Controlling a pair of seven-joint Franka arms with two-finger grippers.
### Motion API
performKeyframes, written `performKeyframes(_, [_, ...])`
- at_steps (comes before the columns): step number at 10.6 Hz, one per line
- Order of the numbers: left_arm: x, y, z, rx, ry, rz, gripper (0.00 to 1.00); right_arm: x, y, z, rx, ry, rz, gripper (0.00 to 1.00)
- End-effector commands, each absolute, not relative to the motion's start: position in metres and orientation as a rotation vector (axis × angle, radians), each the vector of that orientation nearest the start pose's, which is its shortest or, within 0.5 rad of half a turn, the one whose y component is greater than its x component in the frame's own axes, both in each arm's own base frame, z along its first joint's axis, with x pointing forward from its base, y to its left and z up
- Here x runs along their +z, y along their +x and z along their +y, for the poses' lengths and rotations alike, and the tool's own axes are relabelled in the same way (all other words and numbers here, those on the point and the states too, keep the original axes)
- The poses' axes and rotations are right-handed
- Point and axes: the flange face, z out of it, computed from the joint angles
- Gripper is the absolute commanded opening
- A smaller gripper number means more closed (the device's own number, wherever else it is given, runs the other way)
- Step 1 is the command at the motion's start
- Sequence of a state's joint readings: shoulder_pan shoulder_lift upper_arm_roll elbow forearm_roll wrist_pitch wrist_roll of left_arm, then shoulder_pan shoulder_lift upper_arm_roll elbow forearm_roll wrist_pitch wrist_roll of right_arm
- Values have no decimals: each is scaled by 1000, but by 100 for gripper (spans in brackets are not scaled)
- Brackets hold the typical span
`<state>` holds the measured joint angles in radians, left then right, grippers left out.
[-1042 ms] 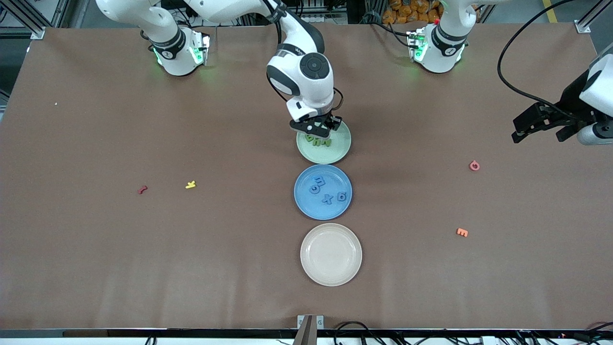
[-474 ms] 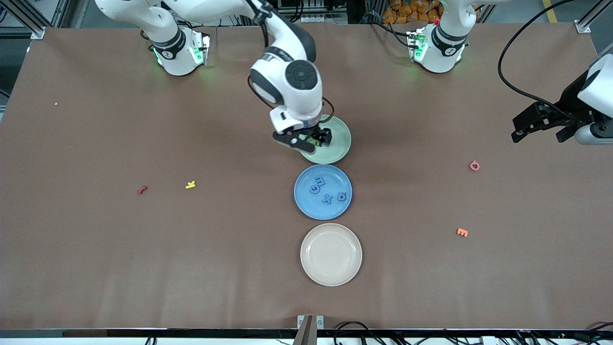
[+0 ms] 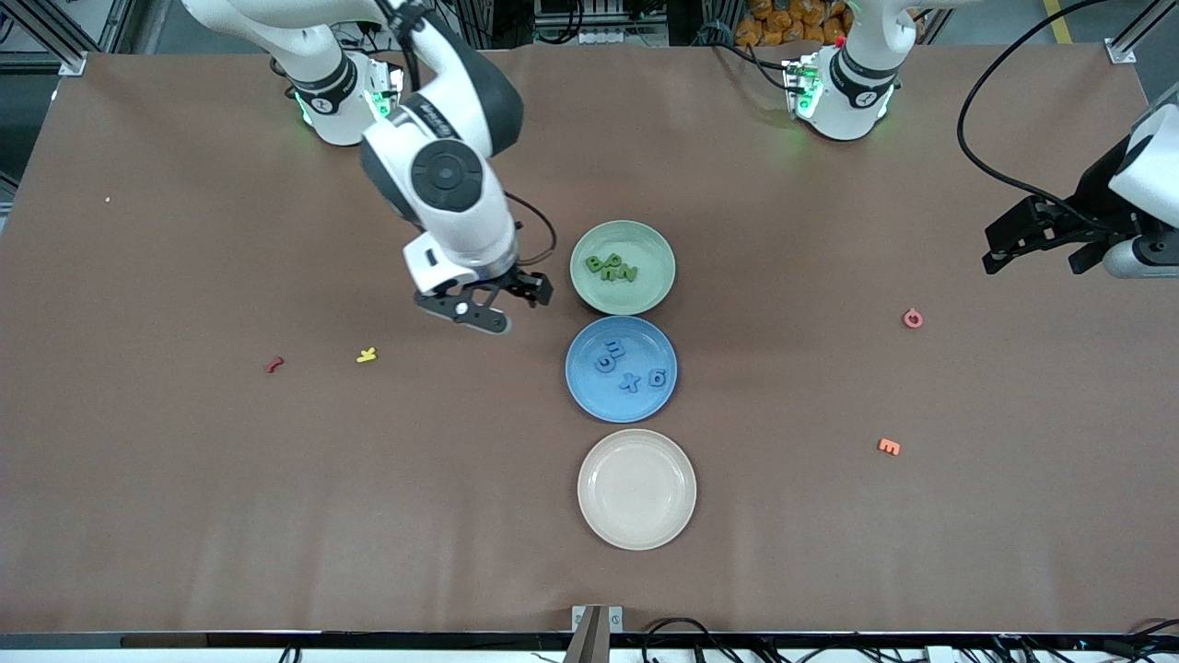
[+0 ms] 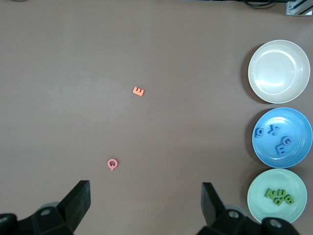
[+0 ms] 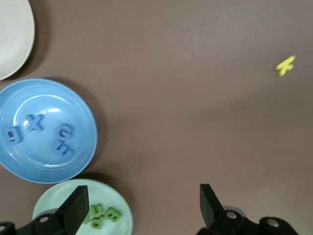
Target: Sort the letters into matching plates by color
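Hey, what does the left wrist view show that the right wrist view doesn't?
Only the left wrist view: the small orange foam letter E and the pink foam letter Q on the brown table. Only the right wrist view: the small yellow foam letter K. Both show the round cream plate, the round blue plate with blue foam letters, and the pale green plate with green foam letters.

Three plates [image 3: 636,529], twelve letters [image 3: 612,269]

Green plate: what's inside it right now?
The green plate holds four green letters clustered together, touching or overlapping, so any part underneath is hidden. No gripper is over it.
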<state>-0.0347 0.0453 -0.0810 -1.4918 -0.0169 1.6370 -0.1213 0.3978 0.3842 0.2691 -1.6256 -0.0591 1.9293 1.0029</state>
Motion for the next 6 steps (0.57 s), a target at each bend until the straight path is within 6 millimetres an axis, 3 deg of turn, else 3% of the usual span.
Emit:
performKeyframes(1, [645,571,-68,-148,-3180,21,100,422,532,328,112,-3133,351,100])
performKeyframes(4, [645,571,-68,-145,-3180,21,100,459,550,276,46,-3131,231,100])
performKeyframes(6, [643,571,-66,-138,-3179,16,100,492,547,242,47,-3155,139,100])
